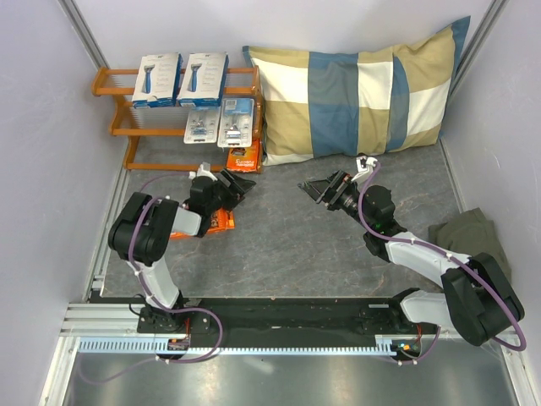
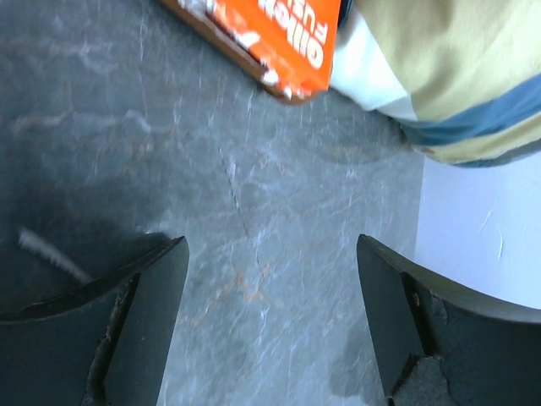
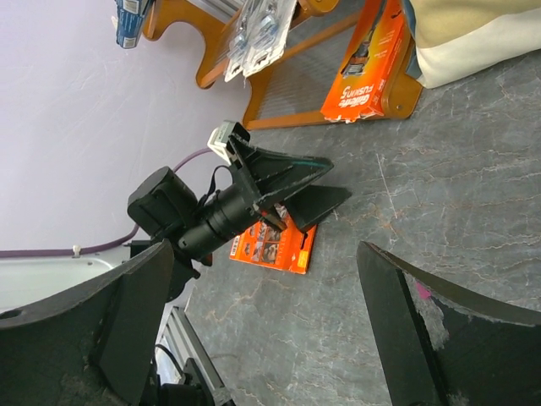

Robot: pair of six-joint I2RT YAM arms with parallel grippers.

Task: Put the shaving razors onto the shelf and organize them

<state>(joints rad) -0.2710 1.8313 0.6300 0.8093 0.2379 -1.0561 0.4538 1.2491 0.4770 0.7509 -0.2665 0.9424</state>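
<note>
Orange is what remains loose: one small orange pack (image 1: 222, 222) lies flat on the grey table (image 1: 287, 245), near the shelf (image 1: 114, 83) and partly beneath the left arm. The left gripper (image 1: 241, 184) hangs just beyond it with jaws spread wide and empty; the right gripper (image 1: 309, 189), well apart to the right, is equally open and holds nothing. The two white boxes (image 1: 179, 79) sit on the top tier, the two blister packs (image 1: 218, 123) on the middle one, and the other orange pack (image 1: 245, 157) on the bottom tier at its right end.

The risks, as I judge them:
- A flat pack offers little edge, so closing fingers could skid it along the table, further under the arm.
- On delivery the shelved orange pack could be knocked over, since the pillow (image 1: 355, 93) crowds that end.
- Thin rods may let a small pack tilt or slip through.
</note>
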